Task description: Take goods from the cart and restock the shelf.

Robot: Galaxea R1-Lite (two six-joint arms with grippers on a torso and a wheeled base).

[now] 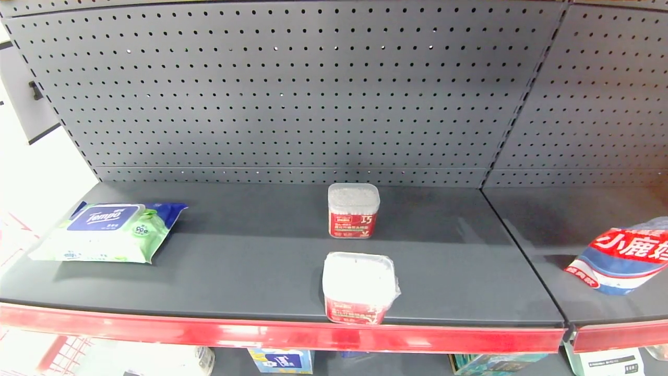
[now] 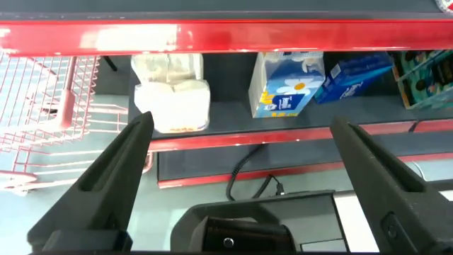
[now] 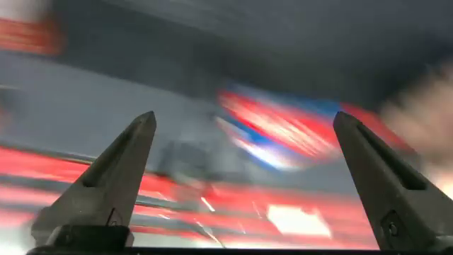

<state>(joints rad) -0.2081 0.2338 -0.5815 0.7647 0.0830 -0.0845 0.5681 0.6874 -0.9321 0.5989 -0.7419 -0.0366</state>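
Head view counts four goods on the dark shelf [image 1: 250,250]: two red-labelled tubs at mid-shelf, the rear tub [image 1: 353,210] set back and the front tub [image 1: 358,287] right at the red front lip. One wipes pack [image 1: 107,232] lies near the left edge and one red-and-blue bag [image 1: 621,258] on the right section. Bare shelf lies between them. The left gripper [image 2: 242,120], fingers apart, faces a lower shelf beside the red cart [image 2: 42,106]. The right gripper [image 3: 245,117], fingers apart, faces the blurred bag.

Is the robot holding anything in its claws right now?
No. The left claw and the right claw are both open, with nothing between them.
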